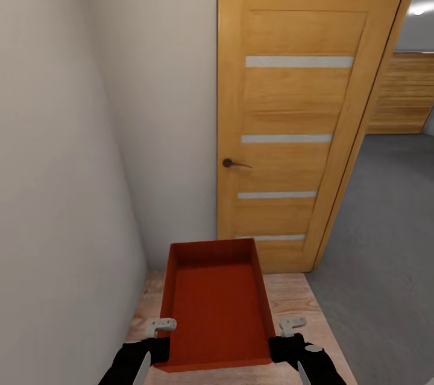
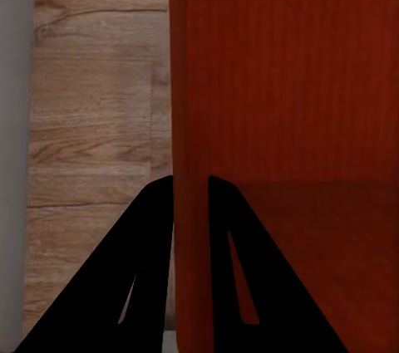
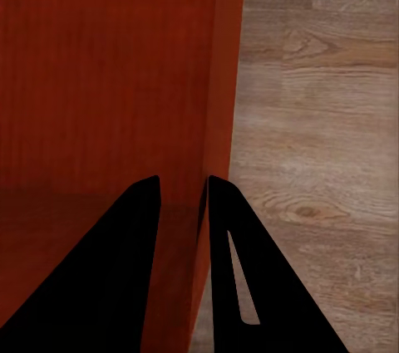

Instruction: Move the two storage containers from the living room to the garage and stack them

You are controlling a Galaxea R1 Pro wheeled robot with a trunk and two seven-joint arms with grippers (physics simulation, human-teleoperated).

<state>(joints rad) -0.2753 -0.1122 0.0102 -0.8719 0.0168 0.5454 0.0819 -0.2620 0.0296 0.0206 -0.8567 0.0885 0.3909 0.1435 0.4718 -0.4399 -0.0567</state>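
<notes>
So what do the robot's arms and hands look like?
Both arms end in black, rounded wrists with small pale grey hinged pieces on top. The left end effector and the right end effector each have two black, pointed, triangle-shaped fingers, with a thin slot cut through some of them.

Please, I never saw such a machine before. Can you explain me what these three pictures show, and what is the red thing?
This is a simulated wheeled robot with two arms. The large picture comes from a camera on its head, looking down over both arms. The other two come from cameras near each arm's tool, looking along its two black fingers.

The red thing is a storage container, an open bin with no lid. The left tool pinches one side wall, and the right tool pinches the opposite wall, so the bin is carried between them above a wood floor.

Ahead stands an open wooden door. Beyond it lies a grey floor.
</notes>
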